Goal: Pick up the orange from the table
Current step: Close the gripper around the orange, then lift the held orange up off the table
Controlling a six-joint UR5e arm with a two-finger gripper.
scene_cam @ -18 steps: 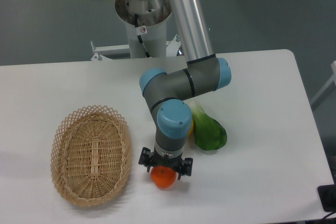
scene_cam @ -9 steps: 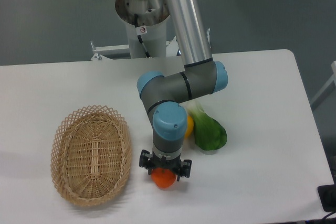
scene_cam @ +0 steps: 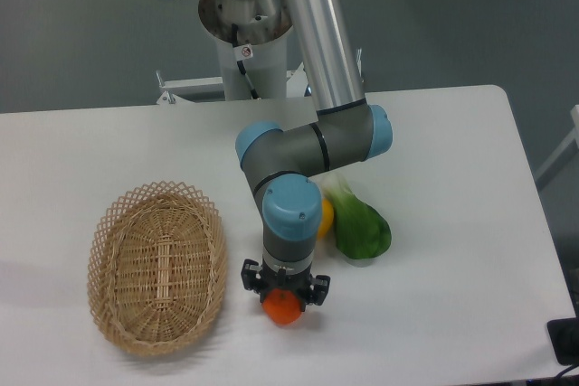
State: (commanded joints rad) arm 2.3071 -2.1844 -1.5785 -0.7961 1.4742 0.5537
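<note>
Orange (scene_cam: pixel 283 310) down near the worktop's (scene_cam: pixel 452 223) front edge, a strip of bare white at six o'clock. End effector (scene_cam: pixel 284 297) straight over it, black fingers hugging both sides; firmly gripped or not, cannot tell. Wicker basket (scene_cam: pixel 156 265) just beside at nine o'clock. Broad open white at three o'clock. Wrist vertical, elbow folded at twelve. Green vegetable (scene_cam: pixel 360 226) and yellow fruit (scene_cam: pixel 325 217) at one o'clock.

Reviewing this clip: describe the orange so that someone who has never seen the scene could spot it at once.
Start at the woven basket on the white table; just right of it the gripper points down. The orange sits between its jaws, small, round and bright orange, unlike the leafy green vegetable and yellow fruit farther back.
</note>
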